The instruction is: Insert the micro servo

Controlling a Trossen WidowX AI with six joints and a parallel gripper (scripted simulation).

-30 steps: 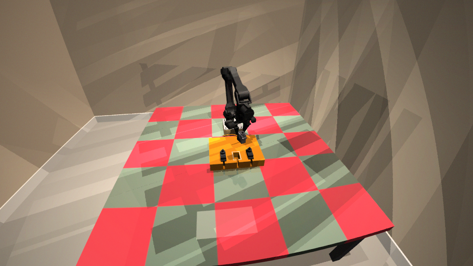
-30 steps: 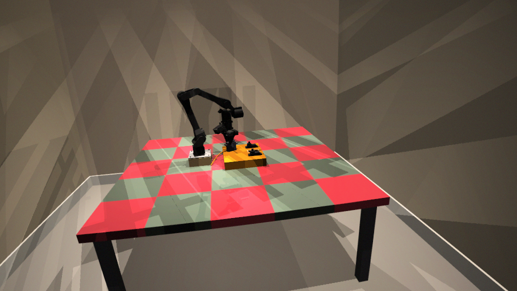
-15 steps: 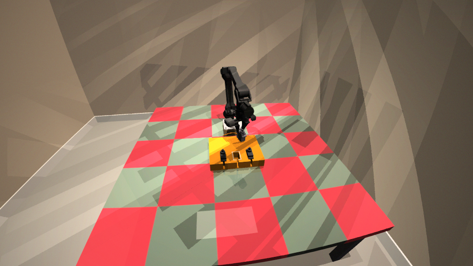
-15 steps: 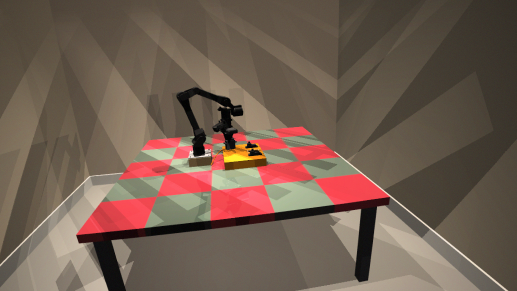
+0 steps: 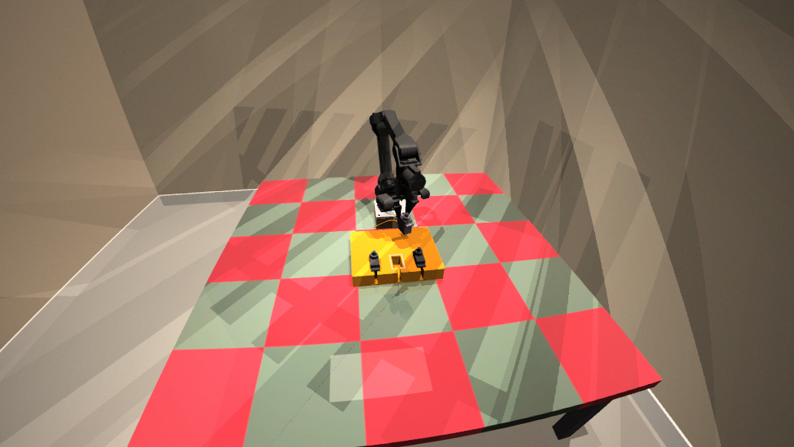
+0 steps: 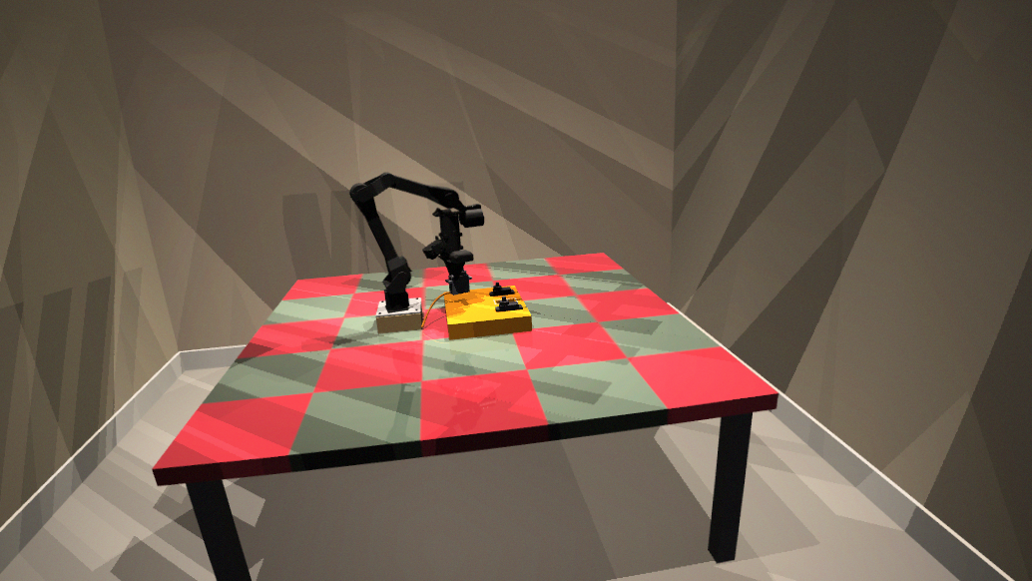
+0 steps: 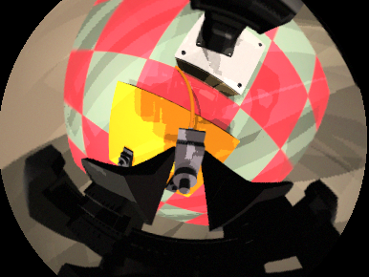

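1. our hand [image 7: 185, 173] is closed on the small grey micro servo [image 7: 188, 157], one dark finger [image 7: 141, 184] on each side of its body.
2. the servo sits at the near edge of the orange block-shaped deck [image 5: 388, 244], directly under the hand; we cannot tell whether it has left the surface yet.
3. its thin orange cable [image 7: 189, 96] trails back from the hand toward the arm's pale base plate [image 7: 223, 58] on the red and grey-green chequered bench [image 5: 311, 310].
4. the white-outlined empty pocket [image 5: 395, 260] lies ahead of the hand, between two black servos [image 5: 373, 259] already seated.
5. we judge the grasp done; carrying, seating with shaft up, laying the cable in the notch, releasing and retreating remain.
6. we can read no brands, labels or writing.
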